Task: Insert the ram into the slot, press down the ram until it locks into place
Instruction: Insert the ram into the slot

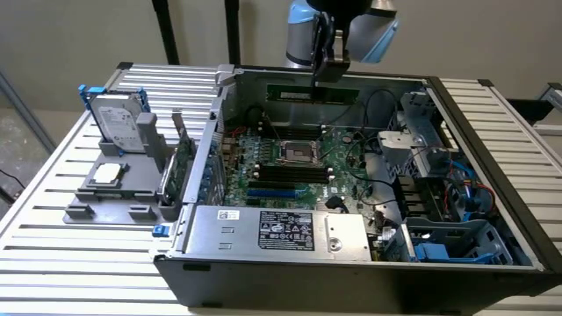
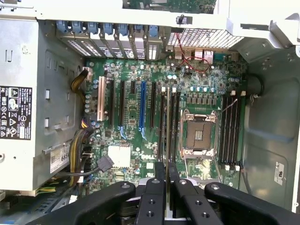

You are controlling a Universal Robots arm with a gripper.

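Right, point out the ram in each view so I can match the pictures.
Exterior view: the ram hangs lengthwise under the gripper, near the picture's top centre, over the far side of the computer case.
Wrist view: the ram shows edge-on, a thin strip clamped between the gripper's fingers.
Shared landmark: the CPU socket.

Exterior view: high, angled down, mid-distance, takes in whole open case [image 1: 351,283] on slatted tabletop [image 1: 70,263]. Wrist view: close, straight down past claw [image 2: 167,165] gripping ram [image 2: 168,122]. Shared: motherboard [image 1: 343,172], CPU socket [image 1: 297,153].
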